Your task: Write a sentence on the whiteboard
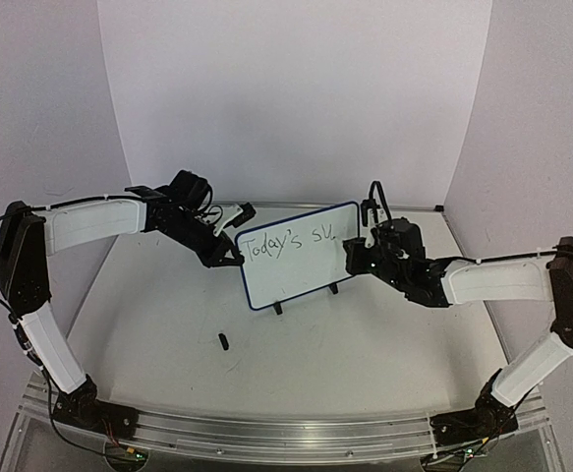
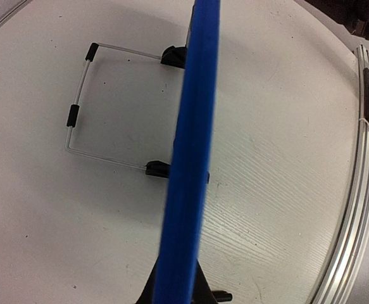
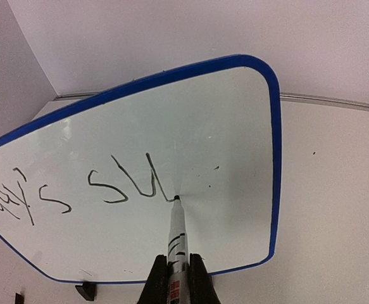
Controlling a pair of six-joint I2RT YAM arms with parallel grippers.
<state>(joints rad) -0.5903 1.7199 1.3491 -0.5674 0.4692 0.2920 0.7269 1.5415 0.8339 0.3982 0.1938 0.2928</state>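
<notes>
The whiteboard (image 1: 296,270) is clamped at its left edge by the left end effector (image 1: 231,259). A marker (image 3: 176,231) is gripped by the right end effector (image 3: 176,269), tip touching the sentence (image 1: 288,242) end.

robotics lab cell, plain white backdrop panels (image 1: 296,88), white table (image 1: 365,334), aluminium mounting rail (image 1: 266,438) at its near edge

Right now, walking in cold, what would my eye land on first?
The blue-rimmed whiteboard standing in the middle, with black handwriting reading roughly "Today's su". The right arm's fingers grip a marker whose tip touches the board after the last letter, while the left arm's fingers pinch its left edge.
</notes>
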